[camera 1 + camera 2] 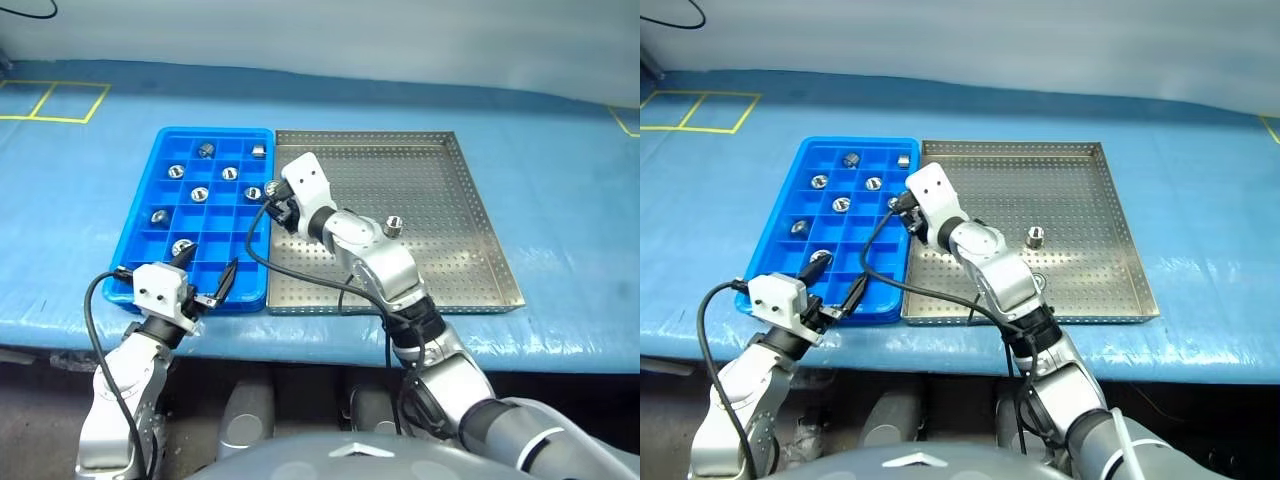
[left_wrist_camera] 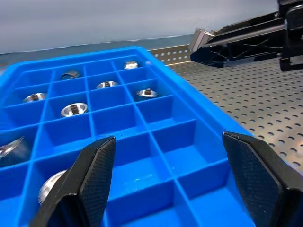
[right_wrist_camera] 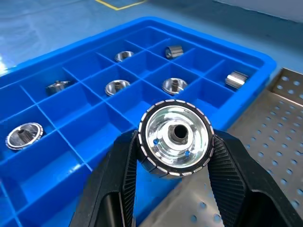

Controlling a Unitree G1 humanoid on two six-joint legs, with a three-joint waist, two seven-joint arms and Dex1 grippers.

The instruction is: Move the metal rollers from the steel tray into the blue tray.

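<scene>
Hovering at the near left corner of the bright blue plastic tray with its grid of square compartments [image 1: 160, 150], the left gripper [image 1: 208, 277] has its two black fingers spread wide apart with nothing between them; the left wrist view shows them [image 2: 92, 177] reaching over the tray's nearest cells. The blue tray lies on a blue-covered table [image 1: 560, 190], its right rim touching the left rim of the large shallow silver-grey perforated steel tray [image 1: 480, 220].

Several small shiny silver metal rollers [image 1: 176, 171] already sit in the blue tray, one to a compartment: two in the far row, two in the next row, two more in the row after that, one on the left side farther down, and one close by the left gripper's fingers. Some stand on end with the dark hole up, others lie on their sides.

Over the blue tray's right edge, about midway along it, the right gripper [image 1: 271, 190] is clamped on one ring-like silver roller [image 3: 174, 138] with a ribbed rim and a dark central hole. The right wrist view shows the black fingers [image 3: 120, 170] pressing on both of its sides, holding it clear above the tray's right-hand compartments and the seam between the two trays.

Farther right, one roller [image 1: 1035, 238] stands upright on the steel tray's perforated floor, near the middle and beside the right arm.
</scene>
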